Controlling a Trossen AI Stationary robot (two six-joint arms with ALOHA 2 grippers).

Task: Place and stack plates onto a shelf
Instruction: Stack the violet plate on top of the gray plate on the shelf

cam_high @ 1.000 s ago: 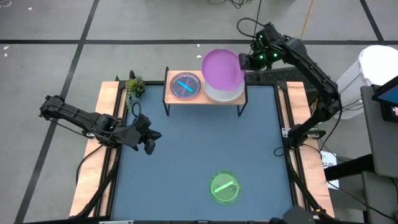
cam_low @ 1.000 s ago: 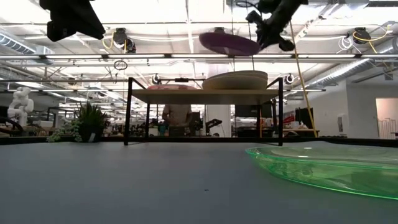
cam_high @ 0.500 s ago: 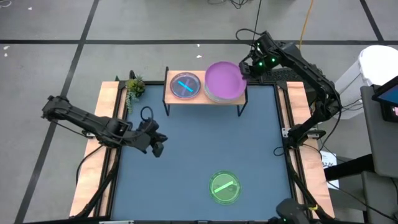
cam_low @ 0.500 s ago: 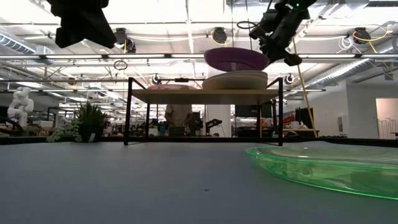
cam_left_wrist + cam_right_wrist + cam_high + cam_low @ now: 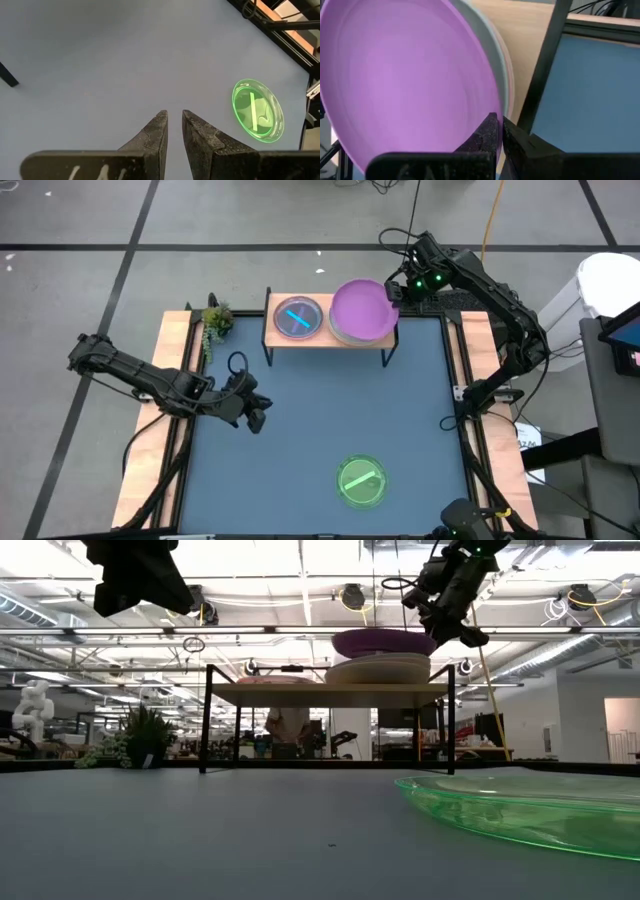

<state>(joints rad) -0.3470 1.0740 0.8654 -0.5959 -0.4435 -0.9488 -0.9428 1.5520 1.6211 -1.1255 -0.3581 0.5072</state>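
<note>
A purple plate [image 5: 362, 310] sits level on top of a stack of pale plates [image 5: 378, 668] on the right half of the shelf [image 5: 330, 337]. My right gripper [image 5: 393, 292] is shut on it at its far right. A translucent plate with a blue bar [image 5: 298, 317] lies on the shelf's left half. A green translucent plate [image 5: 361, 481] lies flat on the table near the front edge. My left gripper [image 5: 173, 116] hovers over the table's left part, its fingers a narrow gap apart with nothing between them. My right gripper pinches the purple plate's rim [image 5: 487, 102] at the plate's far right side, one finger on the inside of the plate and one outside it. The fingers come slanting down from the table's far right. The plate lies level, and in the low view its underside meets the stack.
A small potted plant [image 5: 215, 320] stands left of the shelf at the table's far left corner. Wooden rails [image 5: 160, 440] run along both sides of the table. The blue table top [image 5: 330, 410] lies bare between shelf and green plate. A person [image 5: 290, 725] stands behind the table.
My right gripper has gone down with the purple plate, which hung tilted above the shelf and now lies level on the stack. My left gripper has drifted a little toward the table's right and near edges and sunk slightly.
</note>
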